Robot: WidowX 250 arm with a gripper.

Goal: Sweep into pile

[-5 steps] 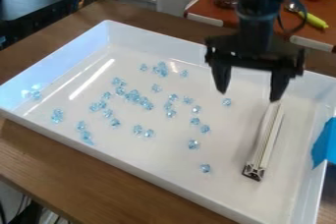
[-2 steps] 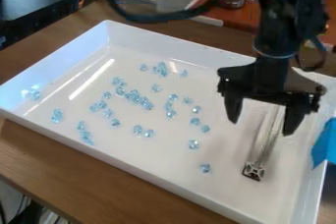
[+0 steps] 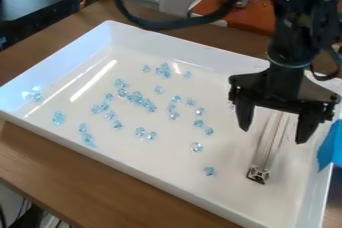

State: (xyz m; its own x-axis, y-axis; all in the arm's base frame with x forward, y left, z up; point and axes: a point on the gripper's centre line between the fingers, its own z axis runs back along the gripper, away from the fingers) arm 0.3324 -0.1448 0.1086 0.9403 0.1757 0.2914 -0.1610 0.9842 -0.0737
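My gripper (image 3: 274, 134) hangs over the right part of the white tray (image 3: 160, 170), its two fingers wide apart with nothing held. Between and beneath the fingers a silver metal bar (image 3: 266, 154) lies on the tray floor, its near end low and its far end partly hidden behind the gripper. Many clear light-blue beads (image 3: 135, 98) are scattered over the left and middle of the tray. One bead (image 3: 209, 171) lies alone toward the front, left of the bar, and another cluster (image 3: 163, 70) sits toward the back.
Raised white walls enclose the tray, which stands on a brown wooden table (image 3: 87, 187). Blue material (image 3: 330, 147) hangs over the right wall. Behind stands an orange-brown surface (image 3: 250, 22), and a black cable loops above the back wall.
The gripper has moved right and toward the front, coming lower over the bar. It stays open. The bar and the beads have kept their places.
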